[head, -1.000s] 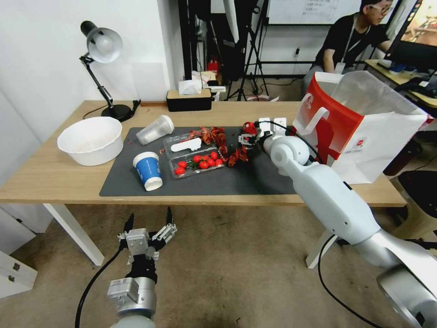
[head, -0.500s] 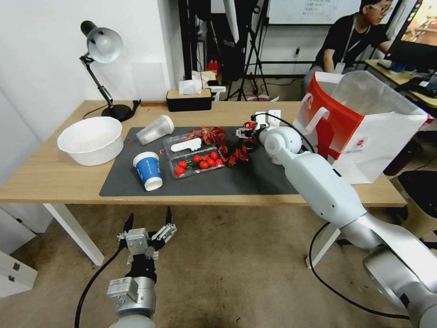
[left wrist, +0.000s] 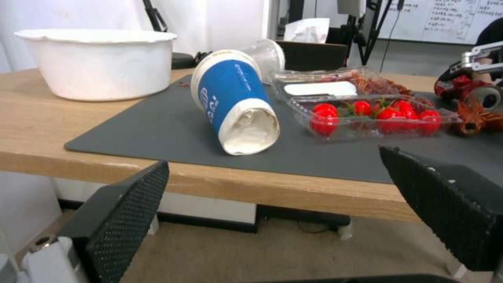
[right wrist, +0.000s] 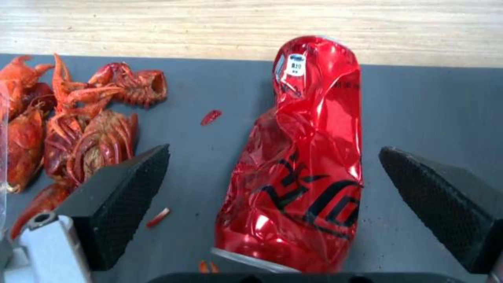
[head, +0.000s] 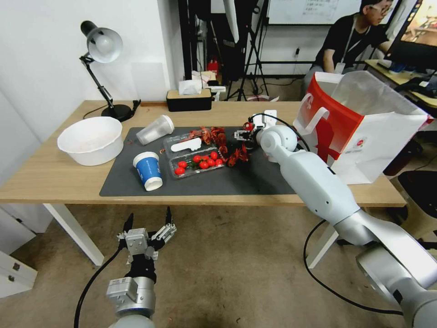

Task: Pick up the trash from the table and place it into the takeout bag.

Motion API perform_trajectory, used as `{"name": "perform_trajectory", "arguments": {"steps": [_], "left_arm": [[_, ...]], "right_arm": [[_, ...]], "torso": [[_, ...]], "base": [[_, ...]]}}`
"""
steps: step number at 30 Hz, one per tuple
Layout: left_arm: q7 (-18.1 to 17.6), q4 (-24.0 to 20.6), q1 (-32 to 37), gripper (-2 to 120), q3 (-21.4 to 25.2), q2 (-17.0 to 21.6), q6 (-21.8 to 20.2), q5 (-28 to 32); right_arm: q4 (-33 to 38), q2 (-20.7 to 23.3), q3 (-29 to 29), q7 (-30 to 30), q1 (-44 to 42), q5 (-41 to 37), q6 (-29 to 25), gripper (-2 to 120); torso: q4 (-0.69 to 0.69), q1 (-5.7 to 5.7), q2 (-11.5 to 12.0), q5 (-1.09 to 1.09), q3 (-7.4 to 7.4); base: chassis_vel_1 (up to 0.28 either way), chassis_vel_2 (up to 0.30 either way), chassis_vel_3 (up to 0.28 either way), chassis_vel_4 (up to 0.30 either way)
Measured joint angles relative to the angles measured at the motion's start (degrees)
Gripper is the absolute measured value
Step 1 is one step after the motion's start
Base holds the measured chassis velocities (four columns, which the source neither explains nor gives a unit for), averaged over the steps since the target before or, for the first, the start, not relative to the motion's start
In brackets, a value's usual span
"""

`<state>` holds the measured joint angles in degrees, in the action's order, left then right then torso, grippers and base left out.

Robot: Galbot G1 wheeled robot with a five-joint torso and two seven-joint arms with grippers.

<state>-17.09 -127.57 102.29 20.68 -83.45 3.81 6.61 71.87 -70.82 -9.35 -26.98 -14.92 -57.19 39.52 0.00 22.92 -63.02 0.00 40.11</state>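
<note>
A crushed red can [right wrist: 304, 157] lies on the dark grey mat [head: 218, 182], squarely between the spread fingers of my right gripper [right wrist: 275, 204]. That gripper [head: 240, 135] is open, hovering over the can without touching it, left of the takeout bag [head: 364, 123]. Also on the table [head: 54, 177] are a white bowl [head: 91, 139], a tipped blue-and-white paper cup [head: 148, 171] and a clear plastic cup [head: 154, 130] on its side. My left gripper [head: 148, 225] is held open in front of the table's front edge, facing the paper cup [left wrist: 235, 106] and the bowl [left wrist: 100, 63].
Crayfish shells [head: 218, 136] lie on the mat right beside the can. A clear box of cherry tomatoes [head: 198, 161] sits mid-mat. A desk lamp [head: 102, 45] and a tissue box [head: 189, 98] stand along the back edge.
My right arm has swung a little to the left and its gripper has shifted slightly left over the can. The left arm has not moved.
</note>
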Motion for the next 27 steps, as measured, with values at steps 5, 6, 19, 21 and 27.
{"name": "perform_trajectory", "arguments": {"steps": [5,6,19,21,27], "left_arm": [[0.0,0.0,0.0,100,0.0,0.0,0.0,0.1],[0.0,0.1,-0.1,100,0.0,0.0,0.0,0.1],[-0.1,0.2,-0.1,100,0.1,0.5,0.0,0.3],[-0.1,0.2,-0.2,100,0.1,0.5,0.0,0.4],[-0.1,0.3,-0.2,100,-0.1,0.4,0.0,0.3]], "right_arm": [[-0.5,-0.1,0.0,-0.2,-0.1,-0.1,0.2,100],[-0.7,-0.2,0.1,-0.2,-0.2,-0.1,0.2,100],[-1.9,-0.1,0.2,0.0,-0.6,-0.7,0.4,100],[-1.9,-0.1,0.3,0.0,-0.7,-0.7,0.4,100],[-1.9,-0.1,0.5,0.0,-1.2,-0.7,0.4,92]], "torso": [[0.0,0.0,0.0,0.0,0.0],[0.0,0.0,0.0,0.0,0.0],[0.0,0.0,0.0,0.0,0.0],[0.0,0.0,0.0,0.0,0.0],[0.0,0.0,0.0,0.0,0.0]], "base": [[0.0,0.0,0.0,0.0],[0.0,0.0,0.0,0.0],[0.0,0.0,0.0,0.0],[0.0,0.0,0.0,0.0],[0.0,0.0,0.0,0.0]]}}
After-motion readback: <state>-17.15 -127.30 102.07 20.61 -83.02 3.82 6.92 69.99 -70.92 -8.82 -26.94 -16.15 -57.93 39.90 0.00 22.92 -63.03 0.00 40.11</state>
